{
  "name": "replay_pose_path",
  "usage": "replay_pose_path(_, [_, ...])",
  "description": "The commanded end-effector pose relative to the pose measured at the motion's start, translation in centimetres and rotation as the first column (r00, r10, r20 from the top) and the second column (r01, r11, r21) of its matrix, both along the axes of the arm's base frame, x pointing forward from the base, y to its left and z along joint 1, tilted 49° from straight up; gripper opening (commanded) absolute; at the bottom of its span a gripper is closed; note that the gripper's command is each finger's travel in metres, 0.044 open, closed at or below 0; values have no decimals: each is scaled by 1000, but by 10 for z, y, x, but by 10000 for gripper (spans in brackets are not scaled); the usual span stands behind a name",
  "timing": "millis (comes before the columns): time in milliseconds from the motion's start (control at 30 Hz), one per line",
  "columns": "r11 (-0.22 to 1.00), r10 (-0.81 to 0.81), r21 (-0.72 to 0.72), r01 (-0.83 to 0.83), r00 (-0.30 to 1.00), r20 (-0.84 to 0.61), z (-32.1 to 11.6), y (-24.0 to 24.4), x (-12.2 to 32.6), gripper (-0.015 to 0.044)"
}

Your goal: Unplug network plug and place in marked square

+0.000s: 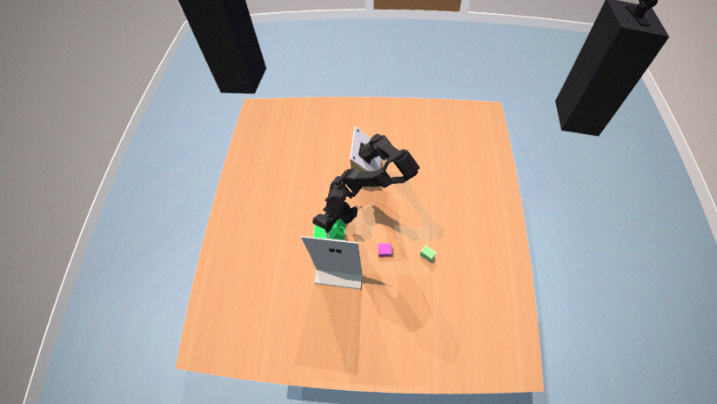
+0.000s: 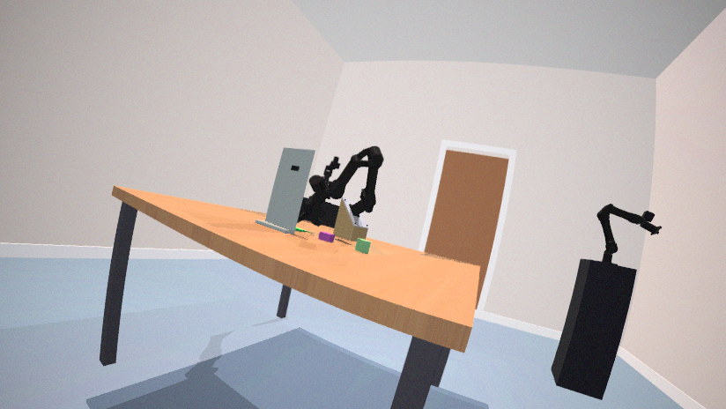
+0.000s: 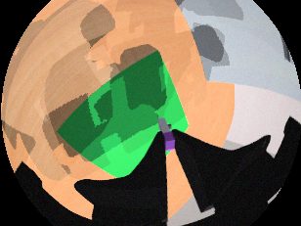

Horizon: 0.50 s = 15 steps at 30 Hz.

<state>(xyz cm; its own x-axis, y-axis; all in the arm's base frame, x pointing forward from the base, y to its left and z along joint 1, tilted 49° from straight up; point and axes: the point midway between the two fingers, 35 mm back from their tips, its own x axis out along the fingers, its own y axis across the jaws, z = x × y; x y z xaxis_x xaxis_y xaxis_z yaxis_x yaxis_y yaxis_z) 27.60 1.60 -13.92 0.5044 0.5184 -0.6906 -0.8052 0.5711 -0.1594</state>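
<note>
My gripper (image 1: 328,230) (image 3: 166,135) is shut on the plug (image 3: 169,142), which shows as a small purple and grey piece between the fingertips in the wrist view. The fingers point down over the green marked square (image 1: 319,232) (image 2: 300,230) (image 3: 132,159). In the wrist view the plug overlaps the square's edge near one corner; its exact height above the table cannot be told. The upright grey panel (image 1: 337,260) (image 2: 285,195) (image 3: 256,58) stands right beside the square, apart from the plug. In the exterior view the fingertips are hidden behind the panel.
A magenta block (image 1: 385,249) (image 2: 326,236) and a light green block (image 1: 427,252) (image 2: 362,245) lie on the table (image 1: 260,320) (image 2: 406,274), to the side of the panel. A slanted white-faced stand (image 1: 356,146) (image 2: 344,223) is near the arm's base. The panel's pale foot (image 1: 338,279) rests on the table.
</note>
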Motion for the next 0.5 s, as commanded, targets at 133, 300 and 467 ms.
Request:
replay_pose_path(133, [1000, -4, 0, 4, 1000, -7, -3, 4, -1, 0])
replay_pose_path(300, [1000, -4, 0, 4, 1000, -7, -4, 7, -1, 0])
replay_pose_path(467, [1000, 0, 1, 0, 1000, -2, -3, 5, -1, 0])
